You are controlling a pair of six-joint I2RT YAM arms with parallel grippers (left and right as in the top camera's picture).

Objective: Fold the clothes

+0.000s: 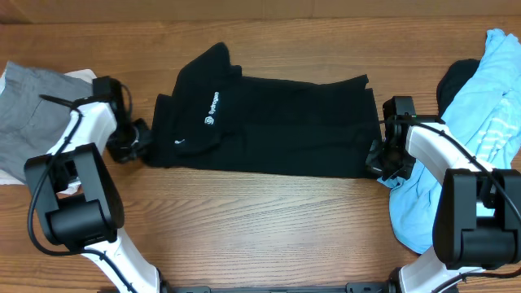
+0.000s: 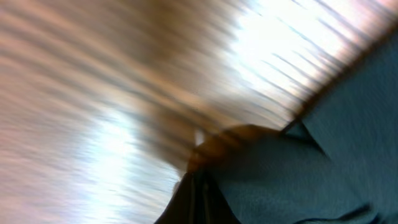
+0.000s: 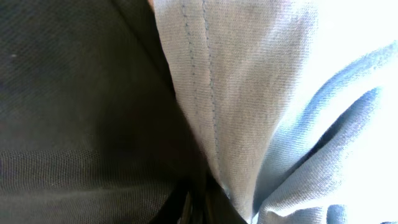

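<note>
The black shirt (image 1: 285, 122) lies flat across the middle of the table as a long folded band, with its white logo (image 1: 213, 104) facing up near the left. My left gripper (image 1: 138, 149) is at its left end, with the fingers (image 2: 196, 193) closed to a point against black cloth (image 2: 336, 155); this view is blurred. My right gripper (image 1: 377, 160) is at the shirt's lower right corner, with its fingers (image 3: 196, 199) closed between black cloth (image 3: 74, 93) and the light blue shirt (image 3: 249, 93). The light blue shirt (image 1: 488, 106) lies crumpled at the right.
A grey garment (image 1: 28, 114) over something white lies at the left edge. A dark garment (image 1: 456, 77) shows from under the light blue shirt at the far right. Bare wooden table (image 1: 269, 228) lies in front of the black shirt.
</note>
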